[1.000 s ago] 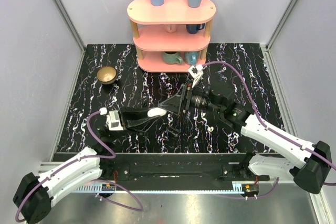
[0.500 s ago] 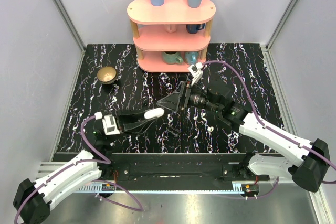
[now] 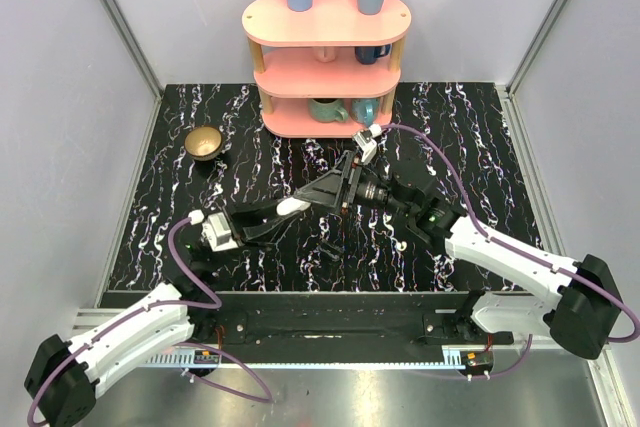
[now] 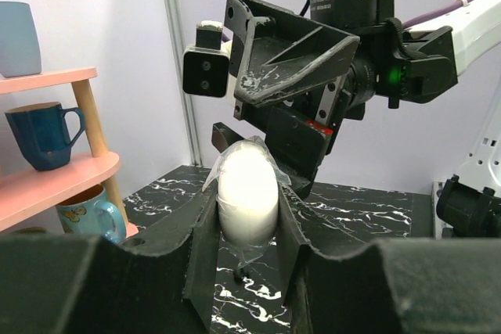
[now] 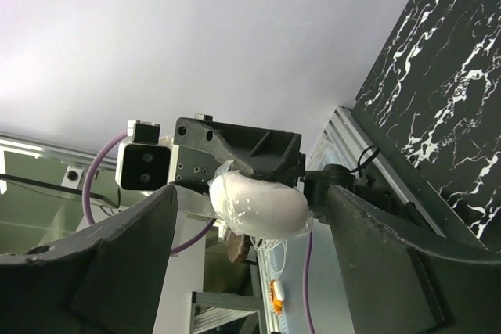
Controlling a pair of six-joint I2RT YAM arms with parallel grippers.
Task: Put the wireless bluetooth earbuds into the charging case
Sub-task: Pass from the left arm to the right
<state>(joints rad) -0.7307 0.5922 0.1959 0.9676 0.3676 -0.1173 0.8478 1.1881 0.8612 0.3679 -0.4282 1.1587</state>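
From above, the left tool [image 3: 286, 210] was clamped on the charging case [image 3: 292, 206], holding it over the middle of the tabletop [image 3: 480, 137]. Since a second before, the case had shifted slightly up and to the left in the frame. The right tool [image 3: 305, 196] had followed it leftward, so its tips sat just beside the case. One tiny white earbud [image 3: 400, 244] lay unmoved on the marble, right of centre and well apart from the case.

The left wrist view showed the case upright, pinched between the two dark fingers [image 4: 202, 232], with the right tool facing it just behind.

In the right wrist view its own fingers [image 5: 102, 271] stood wide apart and gripped nothing. The case appeared centred in the gap between them but further off.
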